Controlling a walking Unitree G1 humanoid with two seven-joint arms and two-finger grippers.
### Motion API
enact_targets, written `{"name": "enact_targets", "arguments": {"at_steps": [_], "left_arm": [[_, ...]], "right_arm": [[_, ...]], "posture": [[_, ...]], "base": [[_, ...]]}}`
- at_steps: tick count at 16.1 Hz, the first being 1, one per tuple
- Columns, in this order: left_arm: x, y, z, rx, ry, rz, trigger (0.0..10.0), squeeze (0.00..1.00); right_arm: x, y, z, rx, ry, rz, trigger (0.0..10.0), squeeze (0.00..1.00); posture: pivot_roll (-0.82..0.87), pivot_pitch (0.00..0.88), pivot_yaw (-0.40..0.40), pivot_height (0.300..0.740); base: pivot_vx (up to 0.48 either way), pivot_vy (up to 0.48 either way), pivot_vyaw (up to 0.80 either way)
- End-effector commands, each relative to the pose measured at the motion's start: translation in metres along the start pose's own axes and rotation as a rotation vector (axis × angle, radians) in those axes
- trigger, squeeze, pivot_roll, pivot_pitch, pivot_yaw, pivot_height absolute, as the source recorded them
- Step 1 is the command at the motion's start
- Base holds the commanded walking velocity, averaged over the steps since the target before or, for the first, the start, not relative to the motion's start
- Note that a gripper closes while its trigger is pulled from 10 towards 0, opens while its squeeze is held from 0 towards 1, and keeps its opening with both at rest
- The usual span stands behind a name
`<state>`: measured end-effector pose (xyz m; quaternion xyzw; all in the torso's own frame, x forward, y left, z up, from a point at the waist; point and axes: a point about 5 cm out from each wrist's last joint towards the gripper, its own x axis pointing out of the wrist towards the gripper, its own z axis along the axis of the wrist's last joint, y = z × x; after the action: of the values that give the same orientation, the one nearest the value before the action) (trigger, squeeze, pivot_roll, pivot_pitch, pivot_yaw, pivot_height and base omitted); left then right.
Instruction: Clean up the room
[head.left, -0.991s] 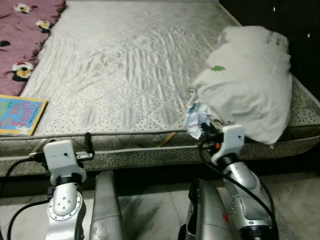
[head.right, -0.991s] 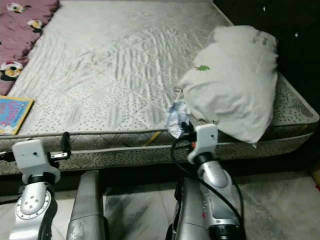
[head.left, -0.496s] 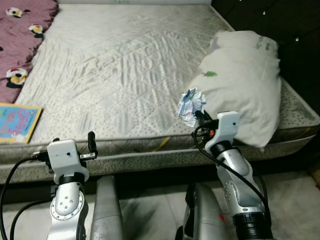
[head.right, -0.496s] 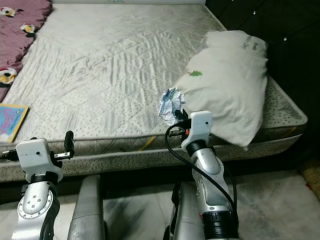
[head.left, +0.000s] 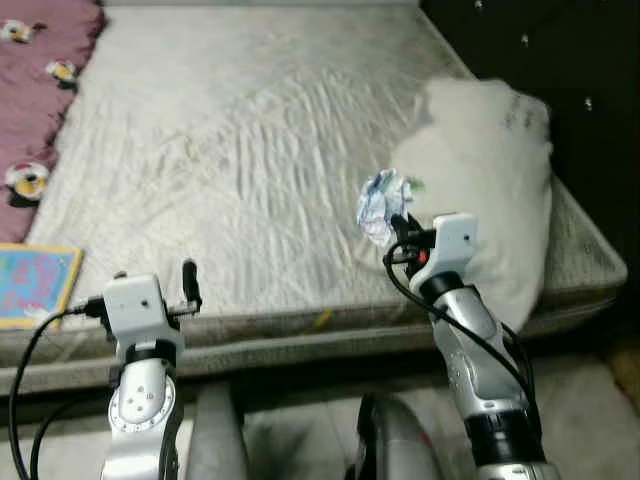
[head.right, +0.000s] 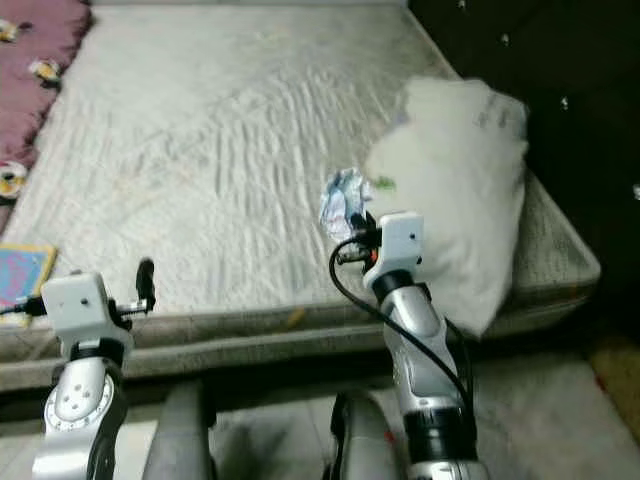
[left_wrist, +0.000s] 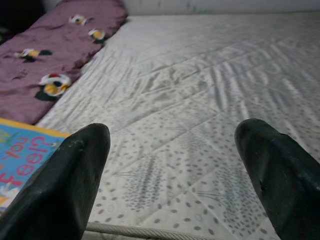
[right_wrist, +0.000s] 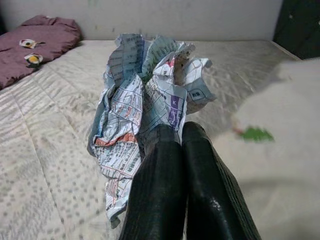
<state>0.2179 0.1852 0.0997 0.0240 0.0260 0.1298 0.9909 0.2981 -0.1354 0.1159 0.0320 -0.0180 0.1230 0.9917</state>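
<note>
Right claw (right_wrist: 180, 145) pinching crumpled paper (right_wrist: 147, 95) above mattress (head.left: 250, 150).

Bare quilted mattress (head.left: 250, 150), white pillow (head.left: 490, 180), maroon blanket (head.left: 40, 80), apparently a children's book (head.left: 35, 285)

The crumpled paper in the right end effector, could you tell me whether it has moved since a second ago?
Yes. The crumpled paper has risen from the mattress edge to beside the pillow, pinched by the right end effector.
</note>
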Motion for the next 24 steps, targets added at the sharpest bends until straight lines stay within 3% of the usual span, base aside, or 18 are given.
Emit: {"name": "enact_targets", "arguments": {"at_steps": [1, 4, 13, 19, 24], "left_arm": [[-0.001, 0.000, -0.001, -0.004, 0.000, 0.004, 10.0, 0.00], [0.003, -0.004, 0.001, -0.015, -0.008, 0.001, 10.0, 0.00], [0.005, -0.005, 0.000, -0.031, -0.002, -0.008, 10.0, 0.00], [0.010, -0.003, 0.006, -0.032, -0.023, -0.008, 10.0, 0.00], [0.010, -0.006, 0.005, -0.042, -0.018, -0.012, 10.0, 0.00]], "right_arm": [[0.003, -0.005, 0.005, -0.013, -0.019, -0.016, 10.0, 0.00], [0.007, -0.007, 0.006, -0.022, -0.021, -0.022, 10.0, 0.00], [0.007, -0.008, 0.002, -0.016, -0.009, -0.053, 10.0, 0.00], [0.008, -0.008, -0.002, -0.013, 0.007, -0.060, 10.0, 0.00], [0.008, -0.009, -0.003, -0.017, 0.014, -0.063, 10.0, 0.00]], "posture": [[0.03, 0.020, -0.047, 0.704], [0.03, 0.016, -0.055, 0.740], [0.03, 0.017, -0.052, 0.740], [0.04, 0.024, -0.055, 0.740], [0.03, 0.026, -0.058, 0.740]], "base": [[0.000, 0.000, 0.00], [0.000, 0.000, 0.00], [0.000, 0.000, 0.00], [0.000, 0.370, 0.00], [0.000, 0.480, -0.72]]}}
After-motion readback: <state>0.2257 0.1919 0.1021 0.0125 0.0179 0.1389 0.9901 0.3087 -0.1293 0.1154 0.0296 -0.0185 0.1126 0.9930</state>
